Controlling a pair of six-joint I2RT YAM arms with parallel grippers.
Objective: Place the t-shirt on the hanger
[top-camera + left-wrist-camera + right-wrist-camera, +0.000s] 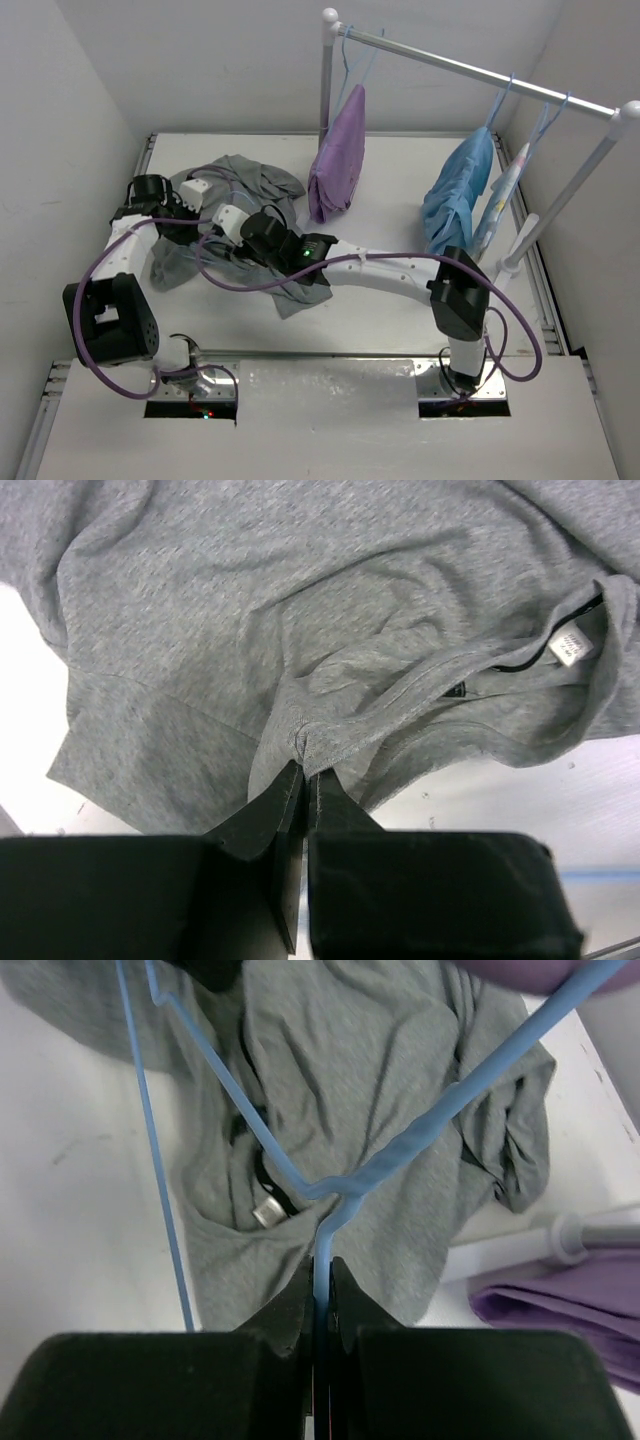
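The grey t-shirt (255, 185) lies crumpled on the table at the left. In the left wrist view my left gripper (303, 767) is shut on a fold of the t-shirt (300, 600) beside the collar, with the white neck label (567, 645) to the right. My right gripper (322, 1265) is shut on the neck of the pale-blue wire hanger (400, 1150) and holds its frame over the t-shirt (370, 1080). In the top view the left gripper (212, 190) and right gripper (222, 212) are close together over the shirt. The hanger is hard to make out there.
A clothes rack (480, 72) stands at the back right with a purple garment (338, 155) and a light-blue garment (458, 195) hanging on it. The purple garment (560, 1310) and a rack foot (590, 1235) show right of the right gripper. White walls enclose the table.
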